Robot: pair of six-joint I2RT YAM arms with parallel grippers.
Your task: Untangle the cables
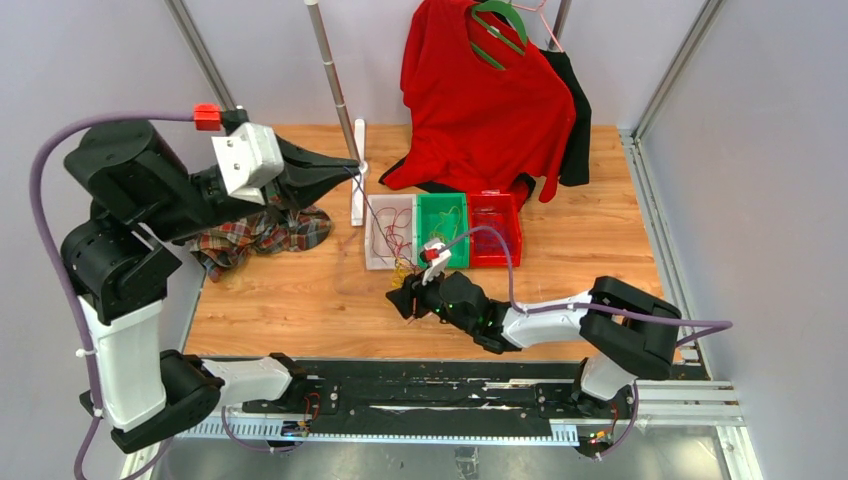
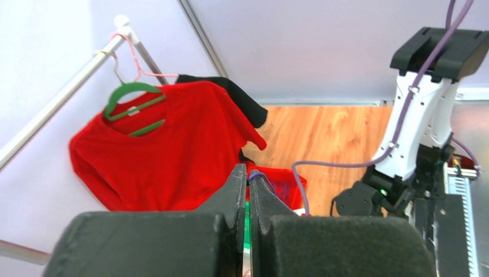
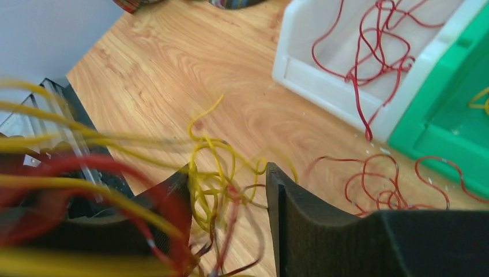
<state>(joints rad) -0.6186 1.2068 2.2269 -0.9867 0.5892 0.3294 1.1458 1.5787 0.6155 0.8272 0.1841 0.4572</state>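
The cables are thin wires in yellow, red and purple. A yellow and dark red clump [image 3: 203, 187] hangs over the wood in front of the bins, with more wires blurred close to the lens. My right gripper [image 3: 228, 173] is low over the table [image 1: 405, 298], open, its jaws either side of this clump. My left gripper [image 1: 357, 166] is raised at the back left, shut on a purple cable [image 2: 258, 176] at its fingertips [image 2: 249, 173]. A thin strand [image 1: 368, 205] hangs from it toward the white bin [image 1: 374, 262].
White bin [image 3: 323, 92] holds red cables [image 3: 369, 52]; a green bin [image 1: 443, 205] and red bin [image 1: 497, 225] stand beside it. Loose red cables [image 3: 380, 184] lie before the green bin. A plaid cloth [image 1: 260, 235] lies left. A red shirt [image 1: 480, 100] hangs on the rack pole [image 1: 335, 85].
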